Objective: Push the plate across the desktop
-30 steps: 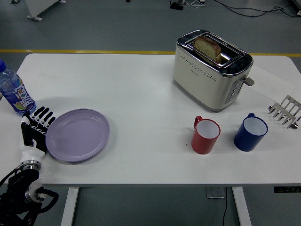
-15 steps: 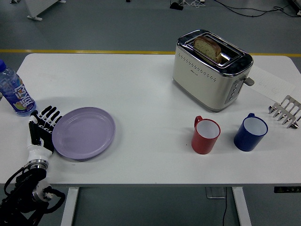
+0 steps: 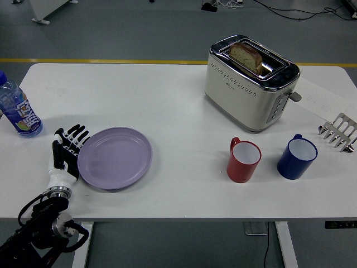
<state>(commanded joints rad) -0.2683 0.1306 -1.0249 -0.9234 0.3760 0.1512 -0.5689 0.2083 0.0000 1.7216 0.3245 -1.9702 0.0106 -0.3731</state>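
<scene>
Lilac plate pressed from the left by the left hand on a white table, grey floor behind.

The white table (image 3: 167, 106) is set on a grey floor with a yellow line past the far edge. The plate (image 3: 115, 157), round, pale purple and empty, is seen lying flat near the front-left corner. The left hand (image 3: 67, 151) is placed against its left rim, fingers extended, nothing gripped. A water bottle (image 3: 19, 111) is seen at the left edge; a toaster (image 3: 248, 84), red mug (image 3: 244, 161) and blue mug (image 3: 297, 157) are placed toward the right.
</scene>
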